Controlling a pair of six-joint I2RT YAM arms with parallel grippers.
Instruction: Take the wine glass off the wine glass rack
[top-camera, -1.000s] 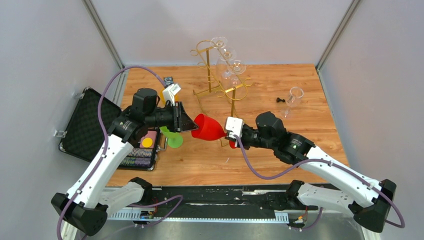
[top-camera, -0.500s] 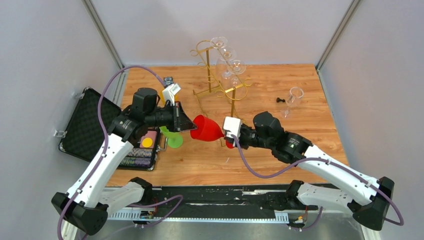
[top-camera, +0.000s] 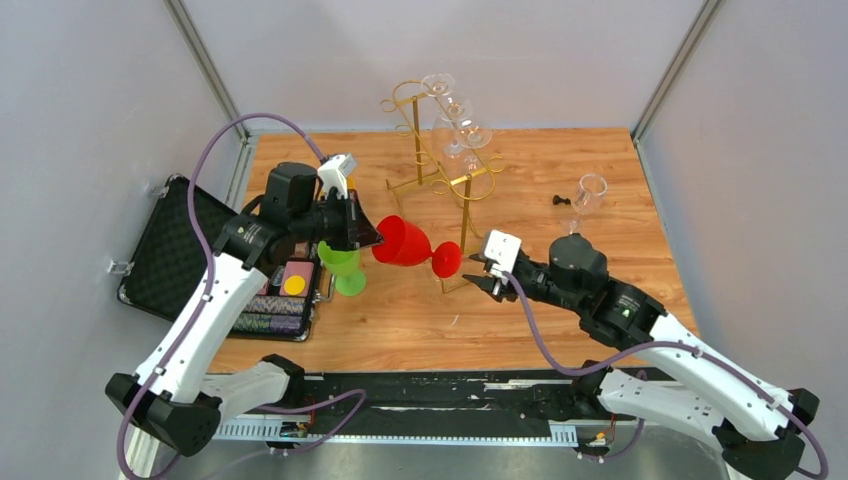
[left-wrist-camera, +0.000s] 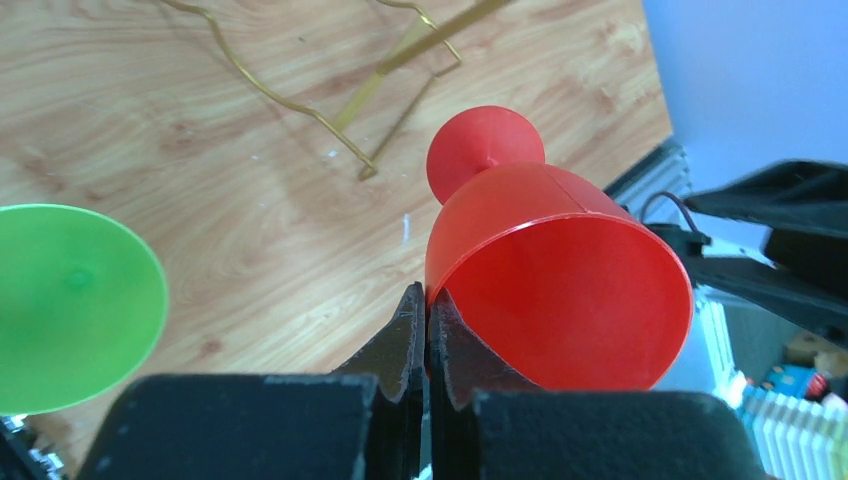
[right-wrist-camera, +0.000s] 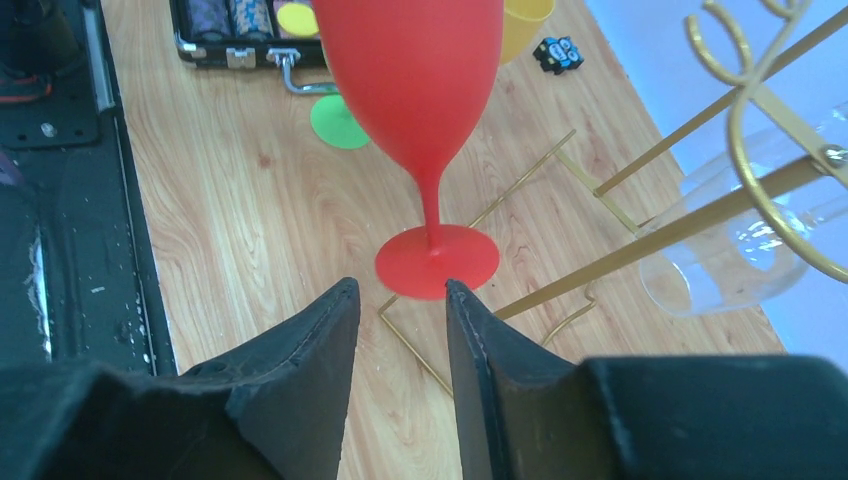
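red wine glass (top-camera: 404, 243) is off the wine glass rack (top-camera: 466, 205), rim pinched in left tool (left-wrist-camera: 427, 300), right tool (right-wrist-camera: 400, 290) parted and empty; only setting down seems left.

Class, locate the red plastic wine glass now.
Top view: the red plastic wine glass is sideways at centre, rim pinched by the left gripper, beside the gold wire rack.
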